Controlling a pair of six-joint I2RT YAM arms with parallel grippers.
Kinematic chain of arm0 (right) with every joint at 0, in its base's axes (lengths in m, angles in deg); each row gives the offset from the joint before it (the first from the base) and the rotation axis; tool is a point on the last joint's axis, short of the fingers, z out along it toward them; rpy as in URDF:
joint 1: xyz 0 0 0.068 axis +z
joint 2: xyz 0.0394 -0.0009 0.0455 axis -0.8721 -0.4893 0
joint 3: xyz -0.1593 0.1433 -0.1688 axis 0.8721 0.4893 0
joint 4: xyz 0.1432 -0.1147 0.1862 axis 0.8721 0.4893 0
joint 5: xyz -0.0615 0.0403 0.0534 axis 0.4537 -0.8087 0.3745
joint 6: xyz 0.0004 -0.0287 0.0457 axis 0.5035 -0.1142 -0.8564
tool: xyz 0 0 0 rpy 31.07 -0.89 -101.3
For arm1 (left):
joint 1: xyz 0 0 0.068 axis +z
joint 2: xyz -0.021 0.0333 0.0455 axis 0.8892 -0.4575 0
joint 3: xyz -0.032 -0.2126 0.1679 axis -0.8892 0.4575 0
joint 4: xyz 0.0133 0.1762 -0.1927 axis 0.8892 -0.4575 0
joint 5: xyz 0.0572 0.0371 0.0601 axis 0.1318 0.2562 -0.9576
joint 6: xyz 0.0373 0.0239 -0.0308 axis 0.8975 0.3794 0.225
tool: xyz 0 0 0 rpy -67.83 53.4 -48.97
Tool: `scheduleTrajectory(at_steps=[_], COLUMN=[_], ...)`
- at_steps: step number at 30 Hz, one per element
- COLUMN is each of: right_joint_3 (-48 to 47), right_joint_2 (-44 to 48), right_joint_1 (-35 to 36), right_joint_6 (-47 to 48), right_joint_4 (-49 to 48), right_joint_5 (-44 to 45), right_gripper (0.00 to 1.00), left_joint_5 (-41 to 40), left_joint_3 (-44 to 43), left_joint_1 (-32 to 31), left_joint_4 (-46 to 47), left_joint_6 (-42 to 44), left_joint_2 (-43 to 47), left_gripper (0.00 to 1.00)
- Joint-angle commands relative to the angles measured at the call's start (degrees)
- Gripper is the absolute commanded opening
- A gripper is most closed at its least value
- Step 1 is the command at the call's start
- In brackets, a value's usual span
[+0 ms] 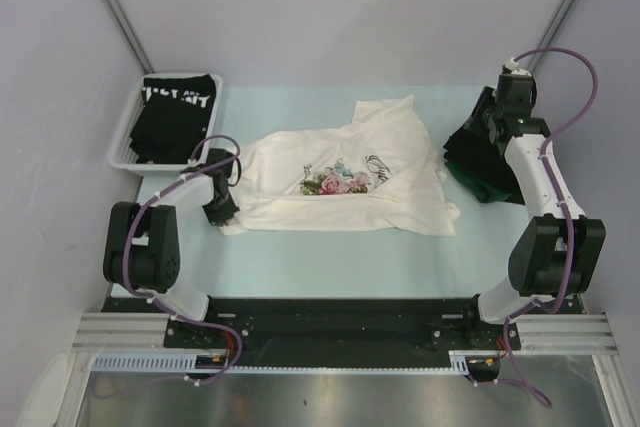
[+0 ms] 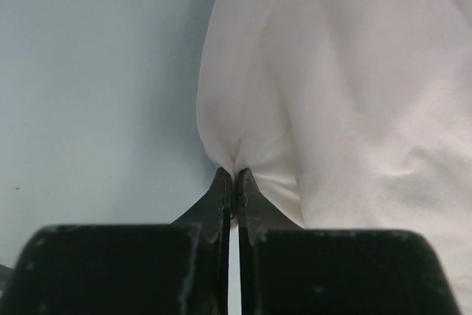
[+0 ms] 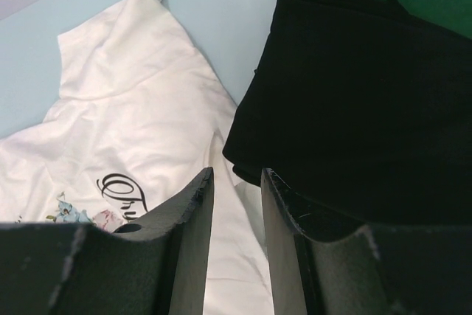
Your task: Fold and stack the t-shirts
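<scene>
Reaching low, left fingers (image 2: pixel 225 195) clamp the white t-shirt (image 1: pixel 350 172) — right fingers (image 3: pixel 203 198) hover apart beside black tees (image 3: pixel 354 108).

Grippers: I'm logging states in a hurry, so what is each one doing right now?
Left gripper: closed, pinching the edge of the white t-shirt.
Right gripper: open, holding nothing.
</scene>
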Motion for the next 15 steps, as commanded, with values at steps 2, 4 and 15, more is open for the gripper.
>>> scheduleTrajectory(at_steps=[2,4,15], right_joint_3=[-0.11,0.24,2.09], right_joint_2=[1.89,1.98,2.86], right_joint_1=[-0.82,-0.99,-1.0], right_joint_6=[0.48,0.48,-0.23], right_joint_4=[-0.88,-0.88,-1.15], right_joint_5=[-0.7,-0.79,-1.32], right_gripper=[0.37,0.37,0.37], left_joint_5=[-5.56,-6.62,-7.06], left_joint_3=[0.75,1.01,3.56], left_joint_1=[1.47,1.91,6.04], left_joint_4=[-4.99,-5.6,-5.08], left_joint_6=[2.86,3.66,6.38], left_joint_2=[4.22,5.19,7.83], left_gripper=[0.0,0.0,0.0])
